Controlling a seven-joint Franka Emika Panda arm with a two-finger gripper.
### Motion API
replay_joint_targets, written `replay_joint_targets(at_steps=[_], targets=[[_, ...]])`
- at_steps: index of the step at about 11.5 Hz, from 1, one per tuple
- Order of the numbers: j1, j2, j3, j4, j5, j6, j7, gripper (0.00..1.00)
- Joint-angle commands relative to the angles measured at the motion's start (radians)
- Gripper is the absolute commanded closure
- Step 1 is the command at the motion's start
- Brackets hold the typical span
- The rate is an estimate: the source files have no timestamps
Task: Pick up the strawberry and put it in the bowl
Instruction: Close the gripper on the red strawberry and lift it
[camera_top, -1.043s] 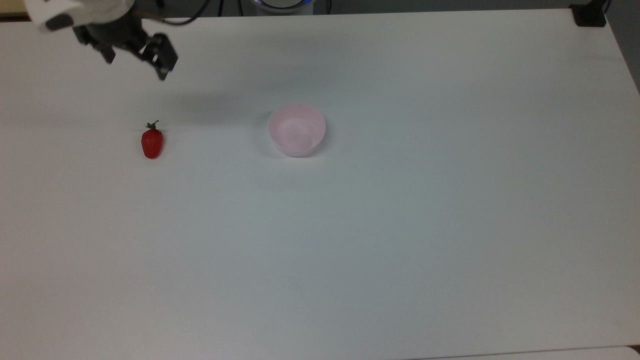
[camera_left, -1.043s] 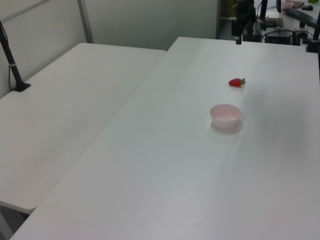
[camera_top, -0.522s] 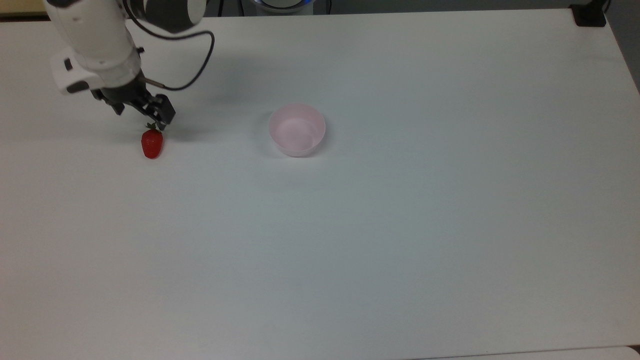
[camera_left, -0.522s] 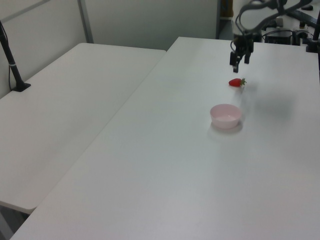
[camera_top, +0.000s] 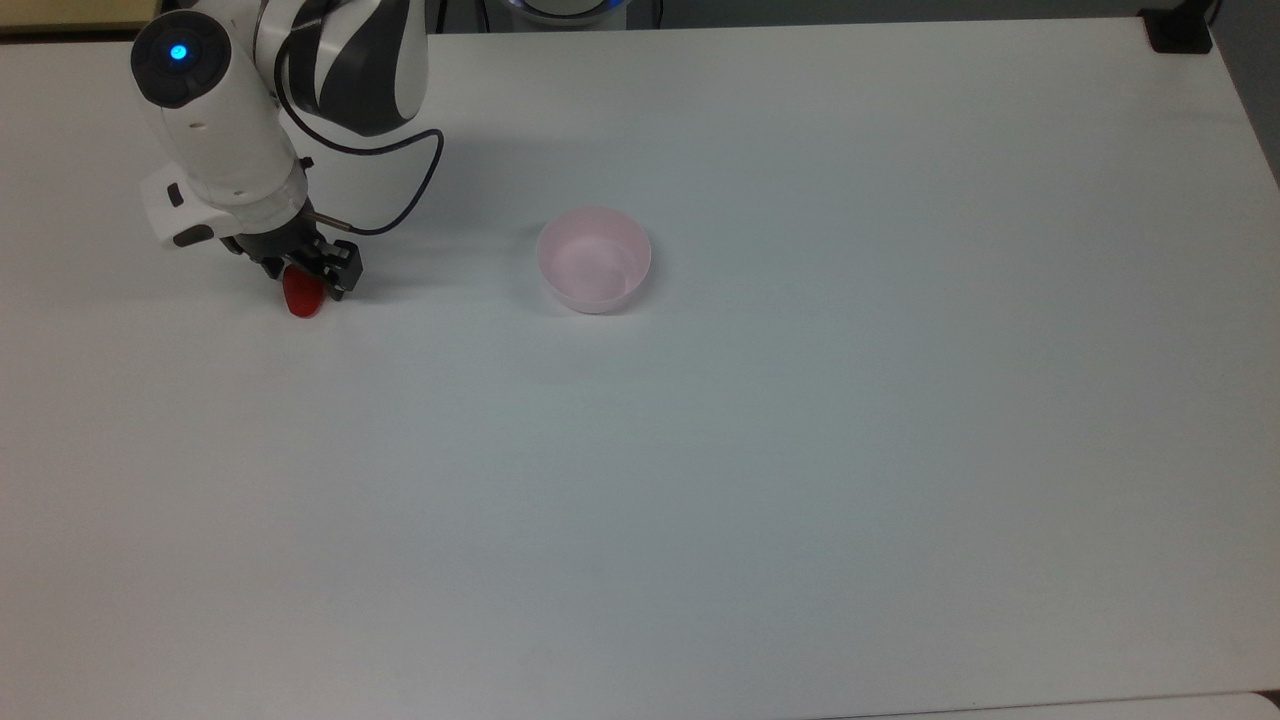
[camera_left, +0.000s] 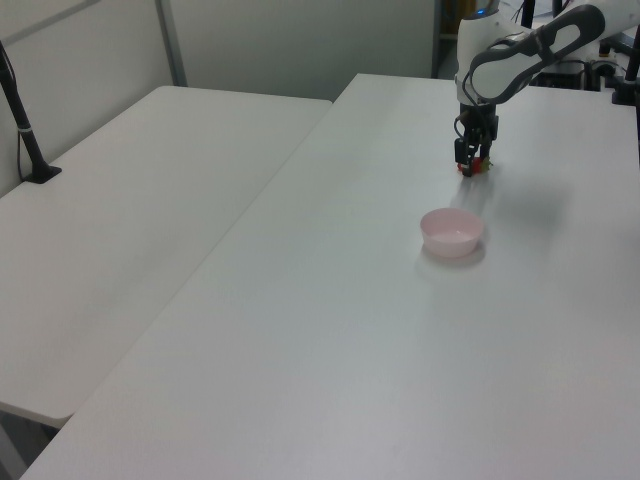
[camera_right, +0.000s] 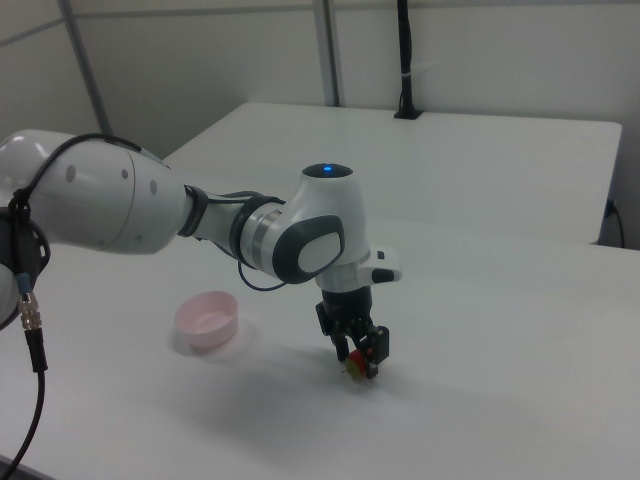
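My gripper (camera_top: 305, 283) has dropped from above the table (camera_top: 800, 450) to the strawberry (camera_top: 303, 299) within the last sec; half a sec ago it hung just short of the leafy cap, w/ the whole berry in plain sight. Now my fingers straddle the fruit, one on each side, and in the top view just the red tip pokes out below them. In the right view the gripper (camera_right: 358, 357) sits low at the tabletop, w/ a bit of red and green of the strawberry (camera_right: 354, 364) between the fingers. The left view shows the same: gripper (camera_left: 471, 160) down at the surface, a red speck of strawberry (camera_left: 478, 165) at its tips.

The fingers look spread around the berry, not yet pinched on it (a gap seems to remain, though it's a close call). The strawberry lies on the table where it lay a sec ago, unmoved.

The bowl (camera_top: 594, 259) sits well apart from my hand, off to the top view's right; it holds nothing. In the right view the bowl (camera_right: 207, 319) is to the right view's left of the gripper; in the left view the bowl (camera_left: 452, 231) is nearer the camera than my hand.

Meaning for the task, as I judge it: approach done, grasp is next. Close, lift, carry to the bowl.
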Motion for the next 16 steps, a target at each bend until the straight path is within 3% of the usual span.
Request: replay_joint_targets(at_steps=[1, 5, 9, 16], targets=[[0.0, 0.01, 0.0, 0.003, 0.005, 0.035, -0.03, 0.42], [0.009, -0.013, 0.009, 0.004, 0.005, 0.017, -0.03, 0.52], [0.031, -0.007, 0.011, 0.004, -0.006, 0.008, -0.029, 0.48], [0.032, -0.022, 0.012, 0.017, -0.02, 0.005, -0.026, 0.56]])
